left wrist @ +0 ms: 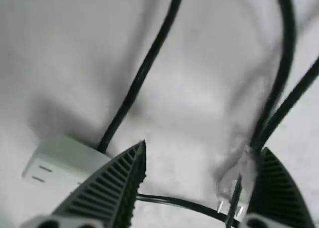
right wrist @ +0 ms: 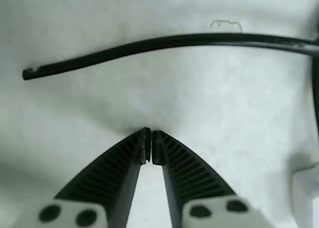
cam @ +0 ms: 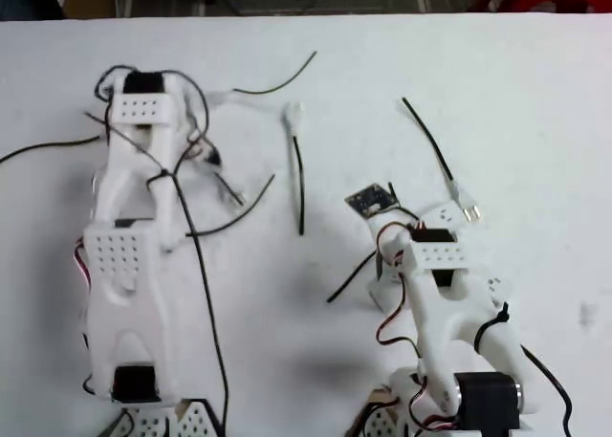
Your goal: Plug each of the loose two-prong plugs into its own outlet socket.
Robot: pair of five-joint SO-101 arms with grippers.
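Note:
My left gripper (left wrist: 203, 148) is open just above the table. A loose two-prong plug (left wrist: 232, 195) with its black cord lies by one finger (left wrist: 271, 188). A white outlet socket (left wrist: 55, 160) with two slots and a black cord lies by the other finger (left wrist: 117, 185). My right gripper (right wrist: 151, 138) is shut on nothing, low over the table, with a black cord (right wrist: 164, 41) beyond its tips. In the high view, a white plug (cam: 294, 117) lies at the middle. Another plug (cam: 469, 210) with bare prongs lies beside the right arm (cam: 435, 255).
Loose black cords (cam: 239, 212) cross the white table around the left arm (cam: 134, 255). A small dark circuit board (cam: 371, 200) sits on the right arm's wrist. A white block (right wrist: 306, 188) shows at the edge of the right wrist view.

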